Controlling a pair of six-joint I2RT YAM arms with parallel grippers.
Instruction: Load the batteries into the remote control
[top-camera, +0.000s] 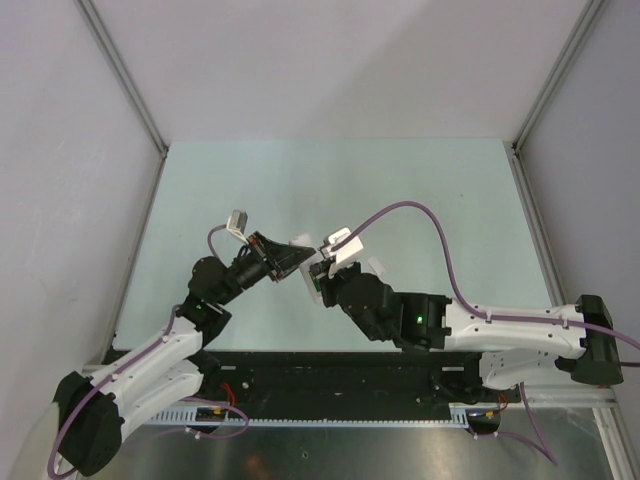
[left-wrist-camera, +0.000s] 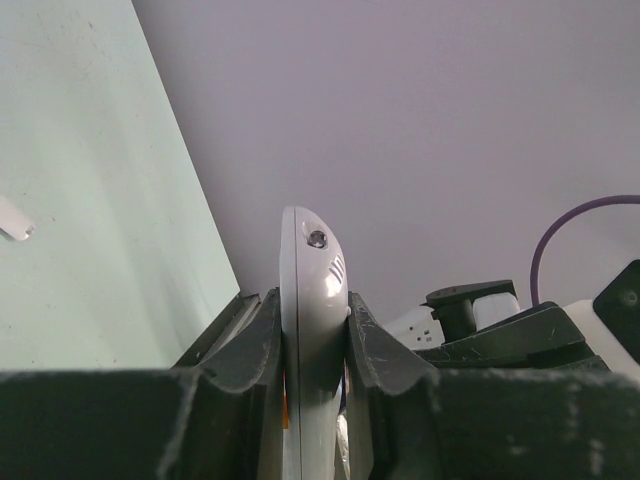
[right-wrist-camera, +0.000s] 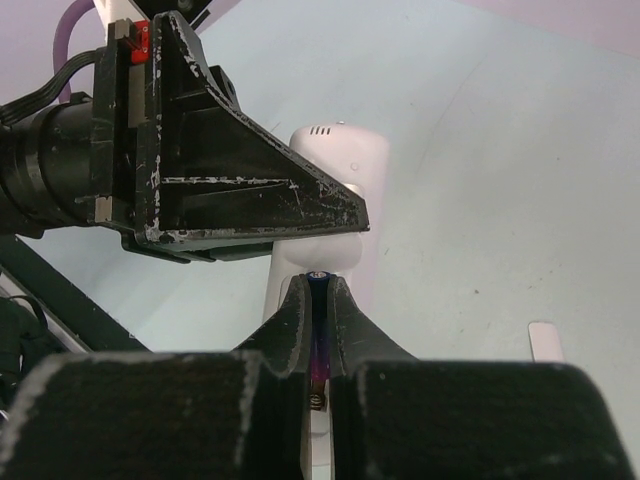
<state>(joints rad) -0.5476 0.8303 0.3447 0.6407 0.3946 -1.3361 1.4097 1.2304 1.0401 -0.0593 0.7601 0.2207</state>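
My left gripper (left-wrist-camera: 313, 330) is shut on the white remote control (left-wrist-camera: 310, 270), held edge-on above the table. In the top view the left gripper (top-camera: 288, 258) and the remote (top-camera: 300, 246) are at the table's middle. My right gripper (right-wrist-camera: 319, 300) is shut on the dark purple-blue battery (right-wrist-camera: 319, 320), with its tip against the remote's body (right-wrist-camera: 340, 170), just below the left gripper's finger (right-wrist-camera: 230, 190). A metal spring contact shows under the battery. In the top view the right gripper (top-camera: 319, 279) meets the remote from the right. I cannot make out the green battery.
A small flat white piece (top-camera: 376, 265) lies on the pale green table (top-camera: 420, 200) right of the grippers; it also shows in the right wrist view (right-wrist-camera: 546, 340). Grey walls enclose the table. A black rail (top-camera: 330, 375) runs along the near edge.
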